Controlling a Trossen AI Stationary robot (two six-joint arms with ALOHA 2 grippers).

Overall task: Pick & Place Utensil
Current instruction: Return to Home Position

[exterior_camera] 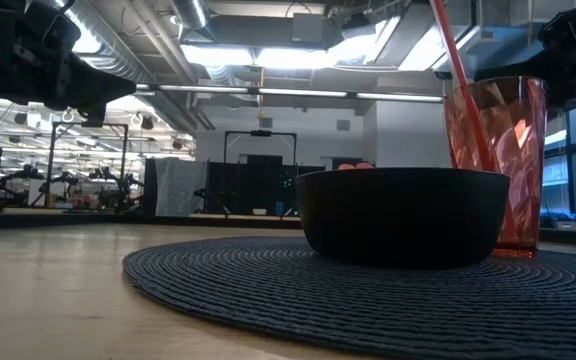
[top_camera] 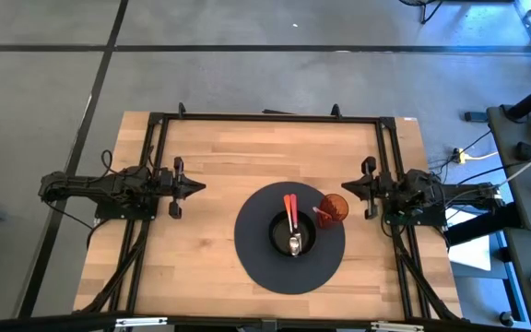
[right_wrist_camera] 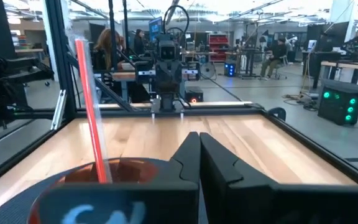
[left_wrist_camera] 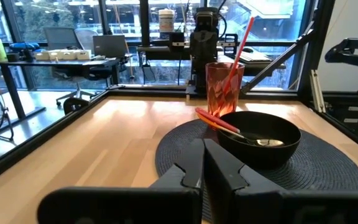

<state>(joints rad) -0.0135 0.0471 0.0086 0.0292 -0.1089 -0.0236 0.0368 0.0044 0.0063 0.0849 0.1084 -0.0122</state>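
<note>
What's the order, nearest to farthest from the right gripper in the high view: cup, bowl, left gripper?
From the right gripper:
1. Red cup, right beside it, slightly toward the middle.
2. Black bowl, mid-table, farther in.
3. Left gripper, on the far left side, facing it.

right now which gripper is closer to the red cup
Right. The right gripper sits close beside the red cup, not holding it; the left gripper is well off on the far side of the black bowl.
</note>
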